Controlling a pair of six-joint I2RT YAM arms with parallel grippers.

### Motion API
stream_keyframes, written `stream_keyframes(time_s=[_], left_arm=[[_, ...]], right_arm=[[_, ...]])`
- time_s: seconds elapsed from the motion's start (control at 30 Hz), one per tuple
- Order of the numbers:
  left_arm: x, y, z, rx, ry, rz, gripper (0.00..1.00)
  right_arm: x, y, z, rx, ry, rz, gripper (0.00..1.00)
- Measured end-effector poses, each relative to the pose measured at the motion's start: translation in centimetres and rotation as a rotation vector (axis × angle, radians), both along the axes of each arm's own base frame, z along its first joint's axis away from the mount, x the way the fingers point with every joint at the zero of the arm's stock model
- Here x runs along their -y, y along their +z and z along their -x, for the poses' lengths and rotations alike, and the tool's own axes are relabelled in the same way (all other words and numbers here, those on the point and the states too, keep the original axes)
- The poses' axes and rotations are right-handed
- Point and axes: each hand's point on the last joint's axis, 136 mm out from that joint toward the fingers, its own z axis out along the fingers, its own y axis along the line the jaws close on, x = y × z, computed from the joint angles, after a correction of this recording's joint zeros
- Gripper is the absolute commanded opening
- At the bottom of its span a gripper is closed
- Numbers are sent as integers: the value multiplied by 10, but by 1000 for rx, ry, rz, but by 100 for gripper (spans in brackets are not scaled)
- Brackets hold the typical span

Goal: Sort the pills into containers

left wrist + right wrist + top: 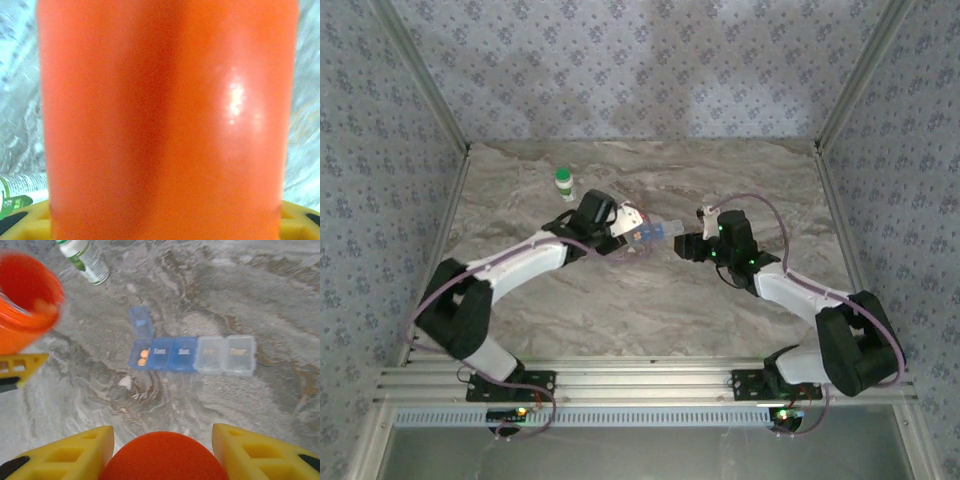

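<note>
The pill box (pixel 192 354) lies flat at table (pixel 260 295) centre. Its 9 o'clock end compartment stands open and holds orange pills (pixel 143 357).

Step in hand: dispensing. The left hand (pixel 623 228) is clamped on the uncapped orange bottle (pixel 22 300), at 10 o'clock from the box. The right hand (pixel 692 244) grips what appears to be an orange cap (pixel 162 457).

Next move, as judged: align the bottle mouth precisely over one compartment.

One lid reads "Tues."; the other lettering is blurred.

A robot test booth: flowery walls (pixel 620 70) box in a stone-look worktop (pixel 650 300), with robot arms (pixel 520 265) bolted to a metal rail (pixel 650 385).
</note>
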Motion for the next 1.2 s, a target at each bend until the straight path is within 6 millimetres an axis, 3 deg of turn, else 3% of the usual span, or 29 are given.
stream_keyframes(time_s=[0.1,0.2,0.33,0.47,0.57,0.7,0.93,1.2], left_arm=[[6,32,16,68,-14,233,0],[4,66,35,152,-47,478,0],[1,101,45,219,-97,717,0],[13,127,60,222,-208,843,0],[23,136,71,207,-285,885,0],[31,133,81,168,-345,895,0],[41,128,96,116,-419,893,0],[45,121,101,68,-435,877,0]], right_arm=[[-10,10,1,-7,48,-51,0],[-20,45,-3,41,96,-109,0],[-40,122,1,198,197,-172,0],[-65,201,23,392,322,-201,0],[-75,236,36,486,370,-213,0],[-85,249,39,526,407,-196,0],[-114,236,49,506,553,-125,0],[-123,225,74,519,699,-96,0]])
